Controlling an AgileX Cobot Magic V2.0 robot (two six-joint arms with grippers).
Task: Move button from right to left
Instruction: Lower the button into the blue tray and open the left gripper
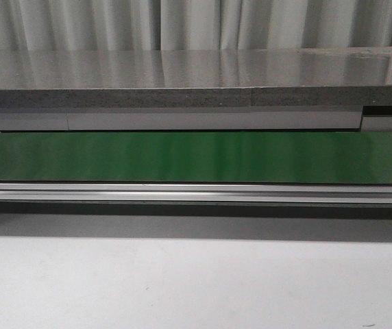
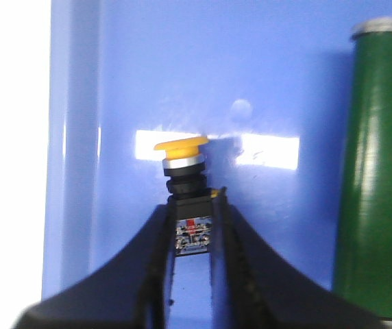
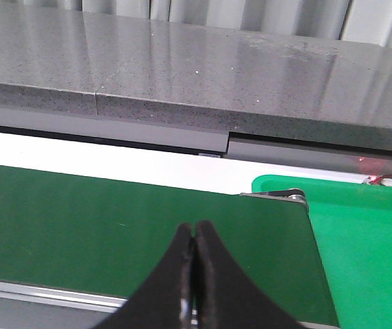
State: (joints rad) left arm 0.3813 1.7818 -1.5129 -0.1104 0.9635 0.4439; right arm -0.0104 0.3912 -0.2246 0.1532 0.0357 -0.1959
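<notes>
In the left wrist view the button (image 2: 182, 161) shows a yellow-orange cap on a black body with a red-white mark. My left gripper (image 2: 193, 209) is shut on the button's black body and holds it over a blue tray (image 2: 127, 82). In the right wrist view my right gripper (image 3: 195, 229) is shut and empty, above the green conveyor belt (image 3: 79, 226). Neither gripper nor the button shows in the front view.
The green belt (image 1: 196, 156) runs across the front view behind a metal rail (image 1: 196, 192), with a grey stone ledge (image 1: 182, 75) beyond. The belt's end roller (image 2: 377, 171) stands beside the blue tray. A bright green tray (image 3: 367, 240) lies past the belt's other end.
</notes>
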